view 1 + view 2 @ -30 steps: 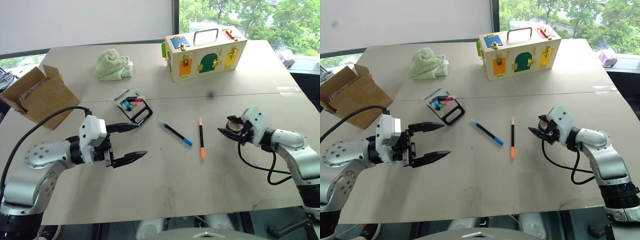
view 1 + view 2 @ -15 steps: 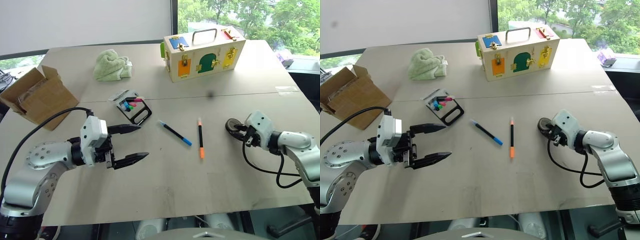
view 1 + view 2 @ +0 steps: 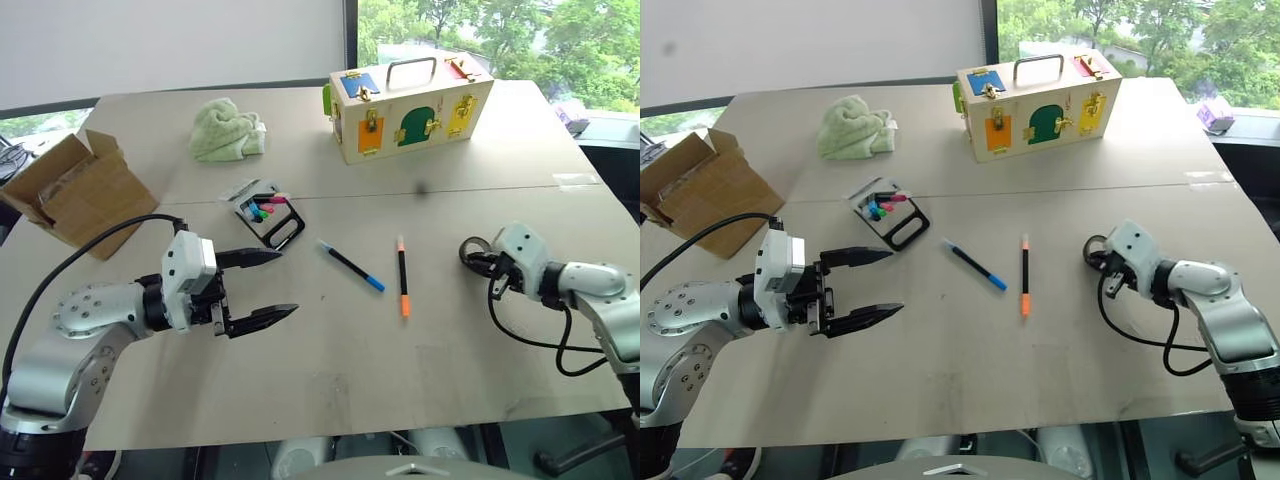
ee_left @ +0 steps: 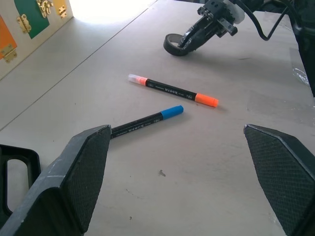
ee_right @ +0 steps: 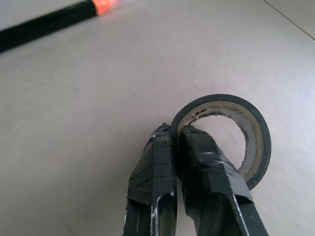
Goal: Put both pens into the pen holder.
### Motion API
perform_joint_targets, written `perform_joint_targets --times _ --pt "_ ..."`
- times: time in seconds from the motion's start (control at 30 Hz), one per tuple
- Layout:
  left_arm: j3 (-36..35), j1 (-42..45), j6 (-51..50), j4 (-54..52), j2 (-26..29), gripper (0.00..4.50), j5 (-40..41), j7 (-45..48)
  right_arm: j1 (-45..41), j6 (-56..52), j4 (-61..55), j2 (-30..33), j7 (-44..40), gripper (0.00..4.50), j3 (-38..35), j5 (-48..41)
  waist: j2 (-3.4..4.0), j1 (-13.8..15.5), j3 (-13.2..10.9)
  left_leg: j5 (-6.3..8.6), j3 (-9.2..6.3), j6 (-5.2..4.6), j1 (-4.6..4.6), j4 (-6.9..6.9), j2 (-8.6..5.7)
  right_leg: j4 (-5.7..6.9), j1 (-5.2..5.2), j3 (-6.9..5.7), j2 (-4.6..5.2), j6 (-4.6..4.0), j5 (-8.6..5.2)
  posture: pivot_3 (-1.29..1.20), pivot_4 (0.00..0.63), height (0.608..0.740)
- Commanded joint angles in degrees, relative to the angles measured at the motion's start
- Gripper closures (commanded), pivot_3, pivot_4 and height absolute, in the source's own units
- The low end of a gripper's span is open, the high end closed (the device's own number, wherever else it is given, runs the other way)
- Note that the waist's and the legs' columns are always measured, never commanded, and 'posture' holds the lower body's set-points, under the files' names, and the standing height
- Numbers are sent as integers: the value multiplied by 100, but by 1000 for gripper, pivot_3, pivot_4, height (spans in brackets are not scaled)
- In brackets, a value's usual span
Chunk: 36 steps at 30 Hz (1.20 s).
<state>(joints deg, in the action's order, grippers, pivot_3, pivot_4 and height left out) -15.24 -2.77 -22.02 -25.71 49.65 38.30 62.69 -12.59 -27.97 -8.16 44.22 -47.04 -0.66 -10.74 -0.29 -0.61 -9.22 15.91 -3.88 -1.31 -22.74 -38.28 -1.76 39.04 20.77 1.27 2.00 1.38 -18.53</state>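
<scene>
Beige tabletop (image 3: 330,380) runs under a window with green trees behind it, and you read the scene from the left edge across. At the far left of the head views sits a brown cardboard box (image 3: 70,195), and below it your left gripper (image 3: 255,287) hovers over the table with its jaws spread wide and nothing between them. Just above and right of it lies the pen holder (image 3: 266,220), a small black tray with coloured markers already inside and its loop handle toward the lower right. Further up are a green cloth (image 3: 227,130) and a wooden box with coloured doors (image 3: 408,105). Right of the holder, near frame centre, the blue-tipped pen (image 3: 351,265) lies slanted, and just right of it the orange-ended pen (image 3: 402,276) lies almost upright in the frame; the two are apart, both flat on the table. At the right, your right gripper (image 5: 179,142) is pinched shut on the wall of a roll of black tape (image 5: 241,132), which stands on the table. Neither pen is in the holder yet, so I judge the task has not properly begun. Your next move likely calls for setting the tape aside with the right gripper and reaching towards the orange-ended pen, which lies nearest it, to its left.
</scene>
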Motion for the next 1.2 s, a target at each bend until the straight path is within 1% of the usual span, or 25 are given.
perform_joint_targets --times 0.03,0.1,0.17,0.3,0.33,0.37,0.4,0.43,0.57,0.63,0.7,0.77,0.83,0.9,0.97,1.03,1.13,1.2 --pt "-64 181 -62 -201 -132 0 307 -69 -11 -215 284 316 220 4479 -762 -72 0 6 0 0 0 0 0 -1 0 0 0 0 0 0 0 0 150 740" --pt "24 341 -146 -254 -271 0 478 -156 32 -254 613 516 241 4479 -928 -1 0 10 0 -1 0 2 -1 -2 -1 0 -1 -1 1 0 0 0 150 740" --pt "114 468 -181 -257 -356 0 485 -201 17 -234 910 632 323 4479 -1001 83 0 1 0 -3 0 5 -1 -2 -1 0 -2 -2 0 0 0 0 150 740" --pt "310 673 -175 -173 -453 0 400 -223 -169 -426 1234 577 372 2909 -1166 -99 1 -48 -1 -3 12 5 1 -1 2 9 0 10 -5 0 0 0 150 740" --pt "334 694 -165 -148 -460 0 372 -218 -192 -359 1239 542 448 2406 -1227 -108 1 -55 -1 -3 15 5 1 -1 2 11 2 13 -6 0 0 0 150 740" --pt "353 706 -144 -127 -458 0 331 -213 -231 -332 1238 502 554 2055 -1306 -129 1 -57 -1 -3 16 5 2 -1 3 13 2 15 -6 0 0 0 150 740" --pt "361 720 -125 -100 -454 0 306 -207 -283 -397 1219 476 612 1548 -1373 -184 3 -59 -2 -2 18 3 3 -1 3 14 2 16 -6 0 0 0 150 740" --pt "353 725 -121 -85 -458 0 306 -214 -299 -492 1125 501 550 1153 -1441 -293 5 -57 -3 1 20 -2 3 -2 3 17 4 19 -7 0 0 0 150 740" --pt "319 685 -106 -30 -434 0 274 -193 -208 -861 531 615 18 1153 -1604 -886 7 -22 -4 3 18 -6 3 -4 3 18 4 16 -6 0 0 0 150 740" --pt "322 666 -90 2 -421 0 246 -149 -218 -1033 3 485 -127 1153 -1541 -1262 7 -17 -4 5 15 -9 2 -4 3 18 4 14 -6 0 0 0 150 740" --pt "321 653 -81 23 -392 0 208 -103 -341 -1410 -741 141 7 1153 -1118 -1586 7 -33 -4 6 14 -11 2 -4 4 18 4 15 -6 0 0 0 150 740" --pt "285 637 -74 59 -365 0 185 -88 -531 -1713 -1143 -188 346 1153 -567 -1491 6 -84 -4 6 15 -11 5 -4 7 21 4 17 -8 0 0 0 150 740" --pt "249 582 -72 102 -334 0 152 -81 -810 -2076 -1221 -553 870 1153 -134 -1233 7 -86 -5 6 14 -11 7 -4 6 30 7 17 -7 0 0 0 150 740" --pt "243 428 19 188 -236 0 6 45 -1204 -2498 -1243 -1223 1343 1153 387 -1199 5 -96 -6 5 14 -9 6 -6 3 35 10 17 -4 0 0 0 150 740" --pt "179 323 92 248 -177 0 -62 112 -1491 -2784 -1261 -1543 1465 1153 974 -1065 5 -109 -6 -4 16 6 4 -8 1 40 18 21 -5 0 0 0 150 740" --pt "98 259 140 256 -167 0 -86 116 -1617 -3259 -1256 -1629 1639 1153 1284 -971 4 -87 -6 -5 17 8 -10 -8 0 51 39 22 -5 -1 -1 0 150 740" --pt "4 185 213 247 -167 0 -150 108 -1665 -3858 -1270 -1727 1869 1153 1513 -958 3 -10 -7 -6 16 9 -19 -8 -4 58 54 20 1 -1 -1 0 150 740" --pt "-49 143 226 230 -156 0 -153 112 -1647 -3950 -1306 -1528 1904 1153 1865 -755 -2 -14 -3 -5 19 9 -19 -8 -7 57 54 23 5 -1 -1 0 150 740"
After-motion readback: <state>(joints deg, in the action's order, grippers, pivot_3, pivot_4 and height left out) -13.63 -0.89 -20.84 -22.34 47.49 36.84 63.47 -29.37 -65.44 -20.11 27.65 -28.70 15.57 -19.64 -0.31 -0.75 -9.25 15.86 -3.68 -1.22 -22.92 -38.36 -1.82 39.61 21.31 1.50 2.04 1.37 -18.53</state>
